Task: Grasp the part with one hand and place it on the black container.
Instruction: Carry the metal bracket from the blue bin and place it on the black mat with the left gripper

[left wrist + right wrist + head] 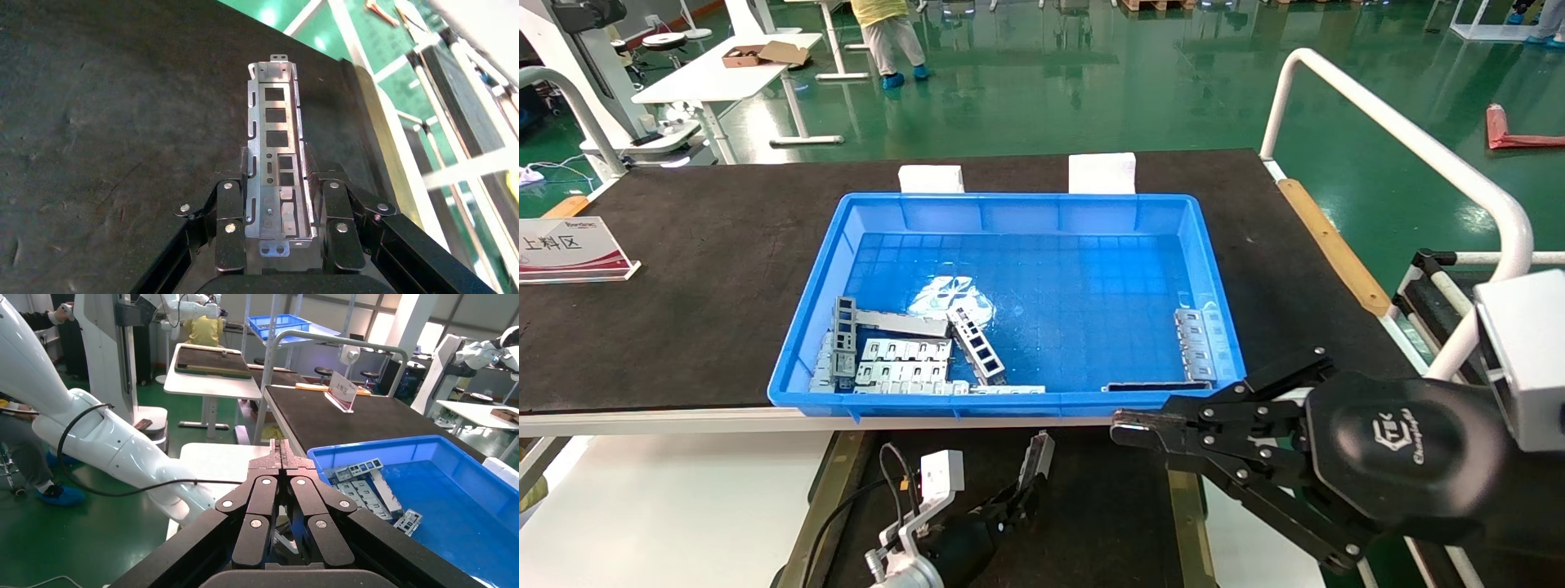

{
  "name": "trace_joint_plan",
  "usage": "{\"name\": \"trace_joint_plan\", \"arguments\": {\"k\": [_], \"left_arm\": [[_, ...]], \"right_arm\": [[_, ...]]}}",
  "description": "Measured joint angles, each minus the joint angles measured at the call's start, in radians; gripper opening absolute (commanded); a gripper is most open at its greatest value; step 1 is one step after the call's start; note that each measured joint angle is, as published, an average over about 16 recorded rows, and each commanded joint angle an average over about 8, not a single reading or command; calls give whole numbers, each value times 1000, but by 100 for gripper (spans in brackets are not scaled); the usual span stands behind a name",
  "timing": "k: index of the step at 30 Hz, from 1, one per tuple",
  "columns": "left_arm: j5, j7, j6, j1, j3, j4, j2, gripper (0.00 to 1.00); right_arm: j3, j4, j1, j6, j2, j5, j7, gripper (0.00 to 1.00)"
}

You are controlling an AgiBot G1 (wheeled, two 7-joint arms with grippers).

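My left gripper is low at the front, over the black container, a matte black tray with brass-coloured edge strips. It is shut on the part, a slim silver-grey channel rail with rectangular cutouts. In the left wrist view the part sticks out forward from between the fingers above the tray's black surface. I cannot tell whether the rail touches the tray. My right gripper is shut and empty, hovering at the bin's front right corner; it also shows in the right wrist view.
A blue gridded bin sits on the black-topped table with several grey metal parts at its front left and two at its front right. A sign stands at the left. A white rail runs along the right.
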Motion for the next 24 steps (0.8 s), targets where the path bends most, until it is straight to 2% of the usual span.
{"name": "trace_joint_plan", "arguments": {"k": [7,11,13,14,15,20,21,22,24], "left_arm": [[-12,-35,-51,-14,12,42,33,1],[-19,-52,-68,-15,23,52,39,10],[-23,-60,-75,-15,30,53,40,19],[-24,-64,-79,-14,34,54,40,29],[-26,-68,-82,-14,37,54,40,40],[-33,-87,-97,-12,57,53,38,90],[-34,-91,-100,-12,62,52,38,97],[-35,-94,-102,-13,66,51,37,100],[-38,-101,-107,-13,74,48,35,100]], "right_arm": [[0,0,0,0,0,0,0,0],[0,0,0,0,0,0,0,0],[0,0,0,0,0,0,0,2],[0,0,0,0,0,0,0,7],[0,0,0,0,0,0,0,16],[0,0,0,0,0,0,0,78],[0,0,0,0,0,0,0,89],[0,0,0,0,0,0,0,97],[0,0,0,0,0,0,0,100]]}}
